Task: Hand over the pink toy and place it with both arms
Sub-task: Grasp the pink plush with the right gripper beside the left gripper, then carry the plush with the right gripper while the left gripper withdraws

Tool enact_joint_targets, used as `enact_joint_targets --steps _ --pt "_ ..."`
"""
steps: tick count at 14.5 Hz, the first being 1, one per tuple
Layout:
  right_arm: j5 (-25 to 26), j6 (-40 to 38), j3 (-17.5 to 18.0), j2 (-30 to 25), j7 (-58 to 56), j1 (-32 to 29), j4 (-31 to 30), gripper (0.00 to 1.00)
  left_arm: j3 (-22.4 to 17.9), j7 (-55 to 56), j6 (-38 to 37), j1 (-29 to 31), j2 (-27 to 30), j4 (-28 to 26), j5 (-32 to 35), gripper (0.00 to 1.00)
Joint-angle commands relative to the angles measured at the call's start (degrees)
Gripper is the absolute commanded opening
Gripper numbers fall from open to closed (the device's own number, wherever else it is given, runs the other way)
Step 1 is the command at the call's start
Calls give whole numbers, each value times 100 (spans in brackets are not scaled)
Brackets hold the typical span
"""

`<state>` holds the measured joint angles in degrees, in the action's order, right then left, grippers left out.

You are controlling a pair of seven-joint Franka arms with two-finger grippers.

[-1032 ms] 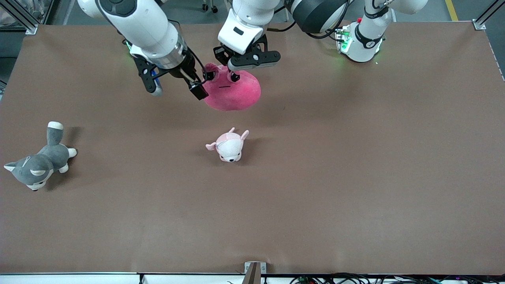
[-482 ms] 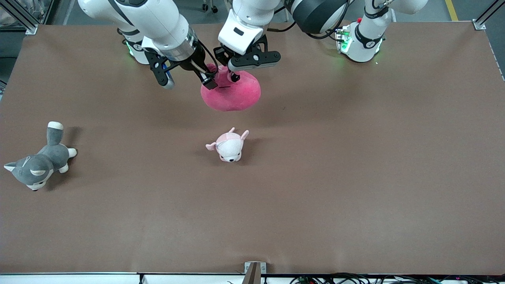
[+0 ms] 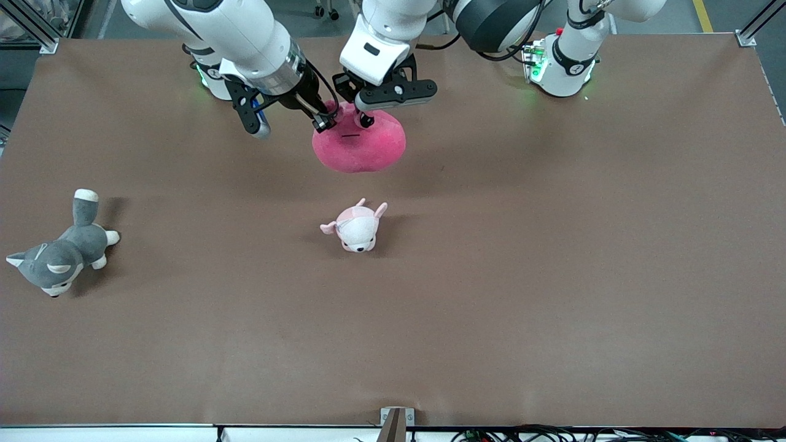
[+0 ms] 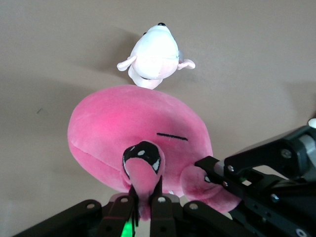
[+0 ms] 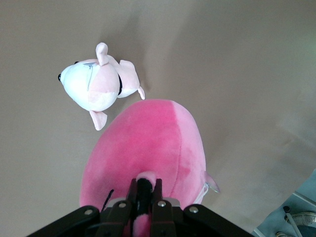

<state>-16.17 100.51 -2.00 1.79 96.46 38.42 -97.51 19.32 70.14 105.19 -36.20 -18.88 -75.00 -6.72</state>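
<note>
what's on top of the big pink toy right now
Both grippers: the left gripper and right gripper pinch folds of the pink toy. The fabric between their fingers is visible.

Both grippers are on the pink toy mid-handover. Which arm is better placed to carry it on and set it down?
Right, probably. The right gripper is shut on the pink toy near its top, as is the left gripper, so the left could let go. The small pink-and-white plush lies on the table below them.

Pale pink-and-white animal plush mid-surface, lying alone. Grey-and-white plush far out on the right arm's side, on its side. Brown surface underneath both.
</note>
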Motion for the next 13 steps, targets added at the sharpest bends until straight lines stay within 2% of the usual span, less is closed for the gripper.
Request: enact_joint_targets --steps 1,2,3,4,5,9,13 --pt "-140 48 -55 -161 13 -1 -137 0 -34 114 -16 -45 -28 126 -13 1" --pt "-140 48 -73 -161 -4 -18 -137 0 -34 105 -16 -45 -11 126 -13 9" --pt "-132 48 -82 -161 -39 -88 -137 0 -34 105 -7 -28 7 126 -31 36" --pt "-132 39 -73 -161 -109 -219 -146 0 -25 87 -16 -10 24 135 -39 74" --pt "-132 30 -73 -161 -258 -325 -154 0 -34 96 -25 -1 59 135 -22 100" --pt "-123 -5 -82 -144 -1354 -1009 -364 0 -77 52 -366 78 270 135 13 100" --pt "-96 345 -82 -144 -2998 -2090 -1207 0 -612 -797 -1218 428 1042 126 31 100"
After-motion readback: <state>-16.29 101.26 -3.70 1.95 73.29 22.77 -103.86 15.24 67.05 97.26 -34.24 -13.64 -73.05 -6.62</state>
